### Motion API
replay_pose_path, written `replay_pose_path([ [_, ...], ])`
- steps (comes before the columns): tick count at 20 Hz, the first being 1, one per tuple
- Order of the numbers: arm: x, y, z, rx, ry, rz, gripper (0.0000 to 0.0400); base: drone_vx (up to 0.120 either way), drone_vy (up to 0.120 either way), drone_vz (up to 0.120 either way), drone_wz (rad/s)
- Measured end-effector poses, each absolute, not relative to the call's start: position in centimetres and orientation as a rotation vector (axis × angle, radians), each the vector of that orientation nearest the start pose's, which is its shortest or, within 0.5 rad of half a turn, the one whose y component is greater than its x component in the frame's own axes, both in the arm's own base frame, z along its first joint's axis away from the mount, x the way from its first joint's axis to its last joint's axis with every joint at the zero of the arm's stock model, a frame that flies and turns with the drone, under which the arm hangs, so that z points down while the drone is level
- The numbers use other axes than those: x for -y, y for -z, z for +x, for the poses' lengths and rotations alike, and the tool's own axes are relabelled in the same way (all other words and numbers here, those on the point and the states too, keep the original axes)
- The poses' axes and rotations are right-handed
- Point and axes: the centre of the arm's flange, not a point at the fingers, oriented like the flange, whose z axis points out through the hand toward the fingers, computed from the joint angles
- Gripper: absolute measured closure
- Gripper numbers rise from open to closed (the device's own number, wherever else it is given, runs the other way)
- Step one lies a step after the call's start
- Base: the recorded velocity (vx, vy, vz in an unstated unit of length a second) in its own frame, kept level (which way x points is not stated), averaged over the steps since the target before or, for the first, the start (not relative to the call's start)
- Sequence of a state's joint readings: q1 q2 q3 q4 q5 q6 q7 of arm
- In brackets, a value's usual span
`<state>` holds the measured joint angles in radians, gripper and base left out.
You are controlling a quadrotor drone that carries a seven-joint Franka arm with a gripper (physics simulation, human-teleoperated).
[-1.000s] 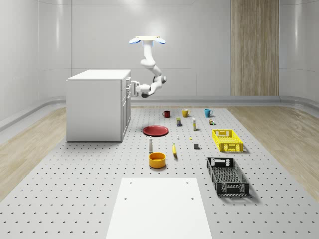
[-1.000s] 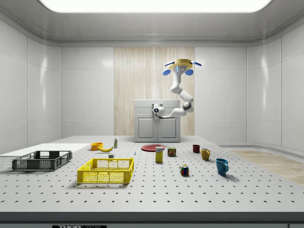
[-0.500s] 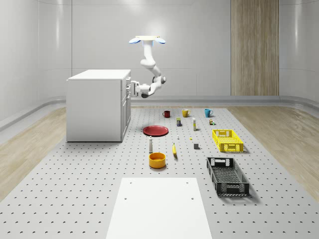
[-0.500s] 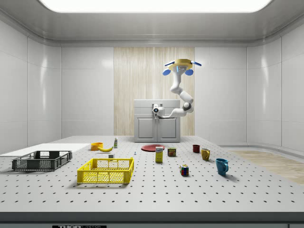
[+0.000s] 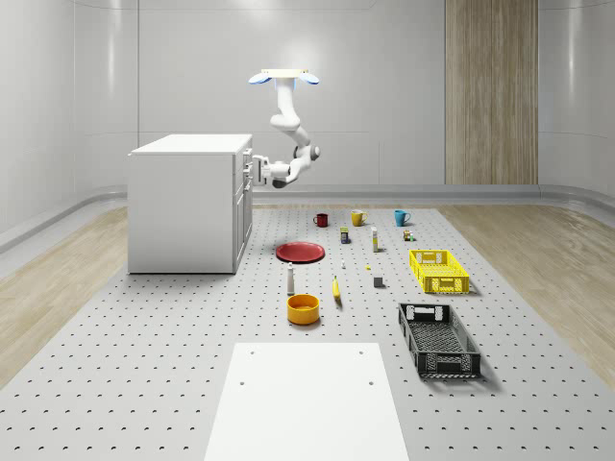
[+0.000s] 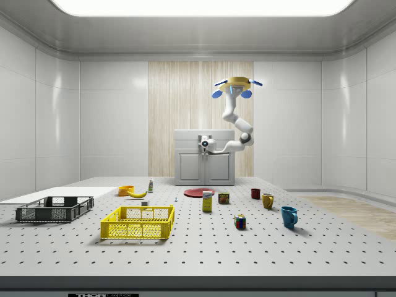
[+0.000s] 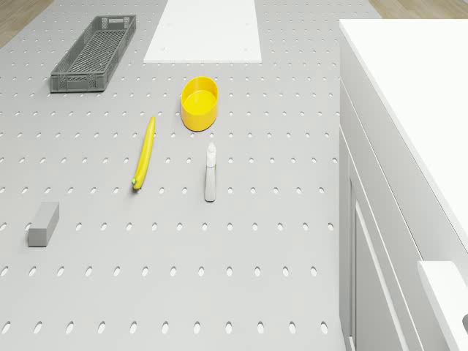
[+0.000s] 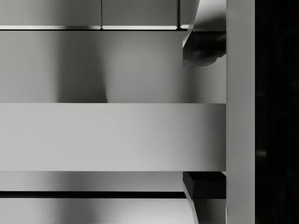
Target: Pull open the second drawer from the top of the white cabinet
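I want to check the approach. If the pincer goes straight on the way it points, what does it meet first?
Most likely the cabinet front: the pincer points at its upper drawers, very near the handle bar. Contact cannot be judged.

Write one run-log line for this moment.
drone: hovering beside white cabinet | gripper: at upper drawer fronts | jaws: state unclear | drawer: not visibly pulled out

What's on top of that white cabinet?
The white cabinet has a bare, flat top in the whole-scene and drone views; nothing sits on it. What its drawers hold cannot be seen. The drone hovers beside it, its tool at the front.
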<state>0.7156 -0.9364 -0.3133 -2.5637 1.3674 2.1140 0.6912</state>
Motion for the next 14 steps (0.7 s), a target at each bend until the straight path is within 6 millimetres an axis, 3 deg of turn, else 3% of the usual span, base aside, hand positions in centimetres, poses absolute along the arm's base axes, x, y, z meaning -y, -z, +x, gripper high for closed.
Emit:
replay_pose_path([
  [2,-13.59,-62.53,28.97,-0.611,-0.613,-1.482,0.0197,0.000,0.000,0.000,0.000],
  [4,-13.59,-62.52,28.92,-0.612,-0.612,-1.483,0.0231,0.000,0.000,0.000,0.000],
  [5,-13.42,-63.20,28.56,-0.648,-0.636,-1.494,0.0181,0.000,0.000,0.000,0.000],
  [7,-13.44,-62.83,28.73,-0.623,-0.613,-1.500,0.0218,0.000,0.000,0.000,0.000],
  [14,-12.82,-62.57,28.81,-0.619,-0.611,-1.499,0.0242,0.000,0.000,0.000,0.000],
])
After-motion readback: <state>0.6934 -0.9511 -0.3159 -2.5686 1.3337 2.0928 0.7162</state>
